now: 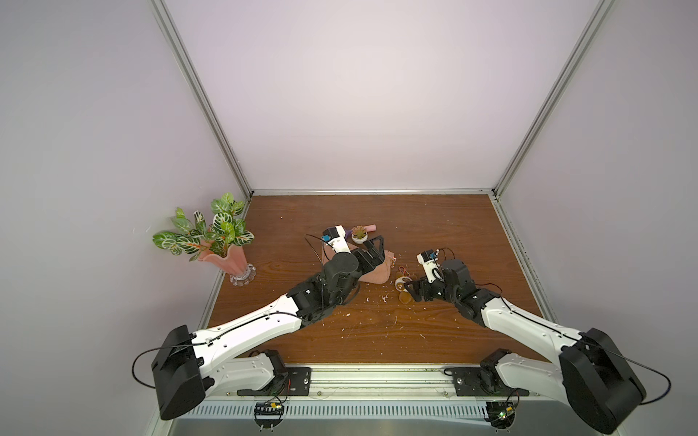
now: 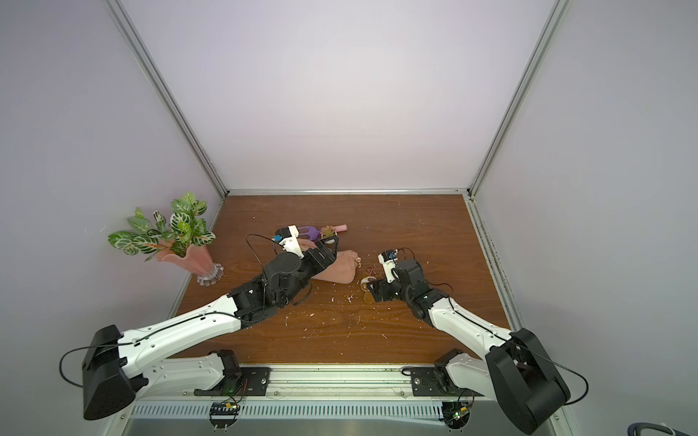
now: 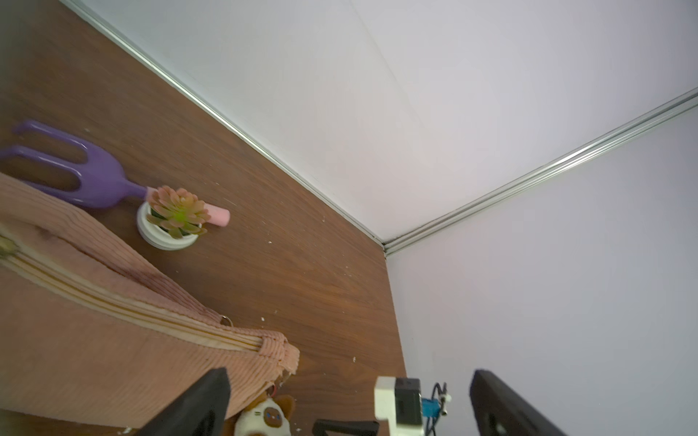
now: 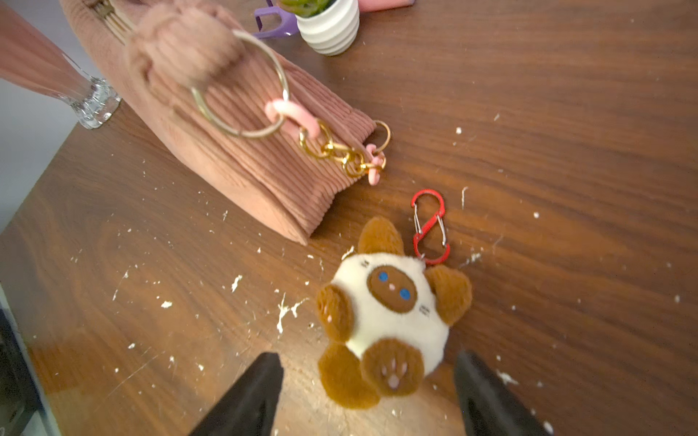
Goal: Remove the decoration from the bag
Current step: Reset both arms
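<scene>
Open: brown wooden tabletop [image 1: 434, 226] bare toward far right corner. Centre-left blocked: salmon corduroy pouch [image 1: 379, 275], small white-potted succulent [image 1: 359, 234], purple plastic fork [image 3: 94, 177].

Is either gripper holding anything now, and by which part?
Nothing is held. The right gripper stands open, flanking the cream-and-brown plush charm lying on the table; the left gripper is open beside the salmon-pink corduroy pouch.

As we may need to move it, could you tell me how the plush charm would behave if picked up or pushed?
The plush charm looks fluffy and stuffed, so it probably squashes when gripped and feels light. Its rounded body might roll on the smooth table if pushed. The red clip on it would likely dangle or drag.
</scene>
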